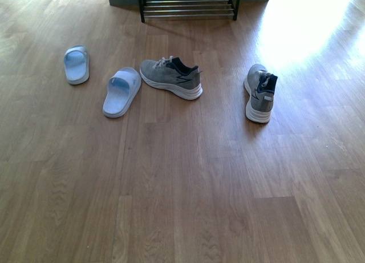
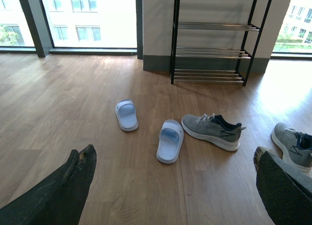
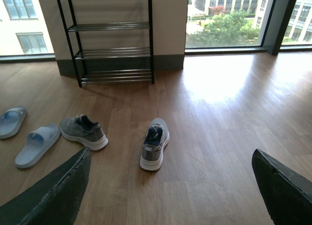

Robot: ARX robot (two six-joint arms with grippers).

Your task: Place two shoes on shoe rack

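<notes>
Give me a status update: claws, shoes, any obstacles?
Left gripper and right gripper open, empty. Both grey sneakers on floor, short of shoe rack, none shelved. Blue slides off to left, not blocking.
</notes>
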